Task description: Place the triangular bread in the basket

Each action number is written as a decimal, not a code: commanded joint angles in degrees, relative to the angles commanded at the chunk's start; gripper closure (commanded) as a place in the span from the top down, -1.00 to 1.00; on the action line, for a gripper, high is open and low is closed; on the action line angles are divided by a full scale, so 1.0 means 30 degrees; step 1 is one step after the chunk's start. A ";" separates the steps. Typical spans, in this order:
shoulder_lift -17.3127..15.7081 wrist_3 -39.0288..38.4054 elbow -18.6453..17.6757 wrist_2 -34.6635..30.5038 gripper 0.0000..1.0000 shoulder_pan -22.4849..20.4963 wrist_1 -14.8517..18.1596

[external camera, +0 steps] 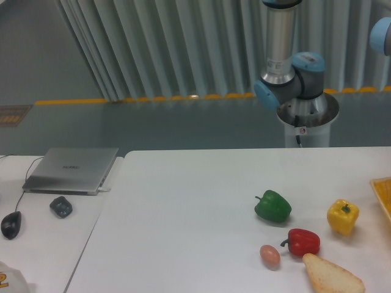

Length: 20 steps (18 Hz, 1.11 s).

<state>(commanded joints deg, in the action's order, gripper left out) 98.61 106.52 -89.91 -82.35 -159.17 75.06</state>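
Bread first: the triangular bread [333, 276] lies flat on the white worktop [183, 213] at the bottom right of my view, its pointed end toward the left and its wide end running off the lower edge. It is out in the open, with nothing touching it that I can see.

The tool is outside my picture, so I cannot tell whether it is released or clenched, and I cannot place anything against it. I only see the arm [287, 79]: its pedestal, a blue-capped joint and a grey upright link rising out of the top of the frame, behind the far edge of the worktop.

The basket [382, 195] shows only as a yellow-orange woven corner at the right edge, farther back than the bread and apart from it.

Just beside the bread's point sit a red pepper [302, 242] and, left of that, a small pinkish egg [269, 256]. A green pepper [273, 206] stands behind them, and a yellow pepper [343, 217] is between the red one and the basket.

Off to the left, on a separate surface, are a closed laptop [72, 169], a dark mouse [11, 224] and a small dark object [61, 206].
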 joint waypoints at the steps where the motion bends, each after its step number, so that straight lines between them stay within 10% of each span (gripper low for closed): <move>1: 0.0000 0.0029 0.0000 -0.0058 1.00 0.0029 0.0000; 20: 0.0468 -0.3282 -0.0703 0.0264 1.00 0.1143 -0.1260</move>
<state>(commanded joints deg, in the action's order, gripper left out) 100.02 96.68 -92.02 -81.56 -155.74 71.28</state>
